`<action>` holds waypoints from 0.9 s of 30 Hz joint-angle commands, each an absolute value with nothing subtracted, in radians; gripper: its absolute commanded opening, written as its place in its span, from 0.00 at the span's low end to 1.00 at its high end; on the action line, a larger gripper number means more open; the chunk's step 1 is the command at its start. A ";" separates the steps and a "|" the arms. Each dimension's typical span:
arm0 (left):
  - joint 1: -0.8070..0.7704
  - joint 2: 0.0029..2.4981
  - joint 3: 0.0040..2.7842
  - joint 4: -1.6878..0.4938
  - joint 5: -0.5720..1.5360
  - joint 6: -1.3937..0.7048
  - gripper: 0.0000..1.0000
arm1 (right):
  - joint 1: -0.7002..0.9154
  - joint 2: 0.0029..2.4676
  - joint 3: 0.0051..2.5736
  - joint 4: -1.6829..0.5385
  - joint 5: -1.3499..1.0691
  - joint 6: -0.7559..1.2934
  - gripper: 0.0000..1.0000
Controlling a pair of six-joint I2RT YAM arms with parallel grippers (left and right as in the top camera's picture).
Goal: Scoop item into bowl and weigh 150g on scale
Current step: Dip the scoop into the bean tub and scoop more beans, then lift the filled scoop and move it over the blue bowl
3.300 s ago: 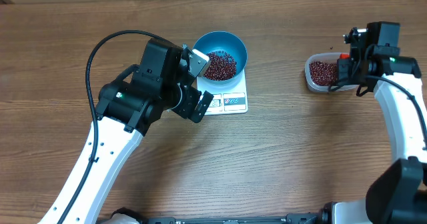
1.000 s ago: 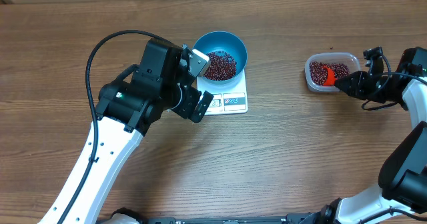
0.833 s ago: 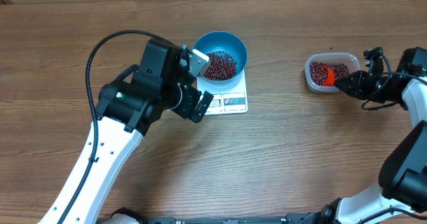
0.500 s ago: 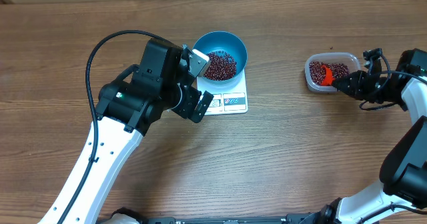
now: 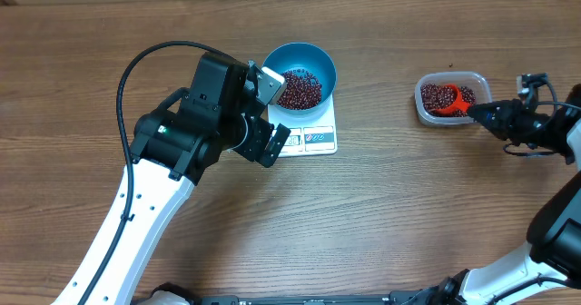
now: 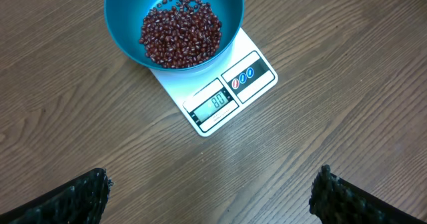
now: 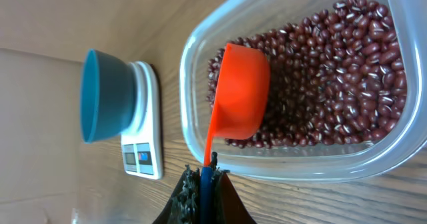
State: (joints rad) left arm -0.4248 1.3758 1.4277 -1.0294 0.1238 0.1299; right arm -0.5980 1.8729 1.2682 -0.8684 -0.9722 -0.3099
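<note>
A: How far along is the task?
B: Small, dark red-brown beans (image 6: pixel 180 34) already lie heaped in the blue bowl (image 6: pixel 127 11) on the scale (image 6: pixel 230 94). I judge that more is needed. The right pincer (image 7: pixel 202 184) is clamped on the orange scoop (image 7: pixel 240 97), which is inside the clear tub (image 7: pixel 280 167).
A: And the left pincer (image 6: pixel 213 194)?
B: It is wide apart, holding nothing, above the scale.

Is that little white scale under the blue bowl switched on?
On. In the left wrist view the scale shows digits on its display, with the blue bowl of beans standing on it.
</note>
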 commanded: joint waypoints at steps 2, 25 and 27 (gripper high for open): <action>-0.426 1.380 1.435 -1.028 0.123 0.120 1.00 | -0.631 1.872 1.262 -0.867 -1.079 -0.310 0.04; -0.426 1.380 1.435 -1.028 0.123 0.120 1.00 | -0.716 1.832 1.266 -0.953 -1.244 -0.315 0.04; -0.426 1.380 1.435 -1.028 0.123 0.120 1.00 | -0.698 1.798 1.277 -0.957 -1.244 -0.315 0.04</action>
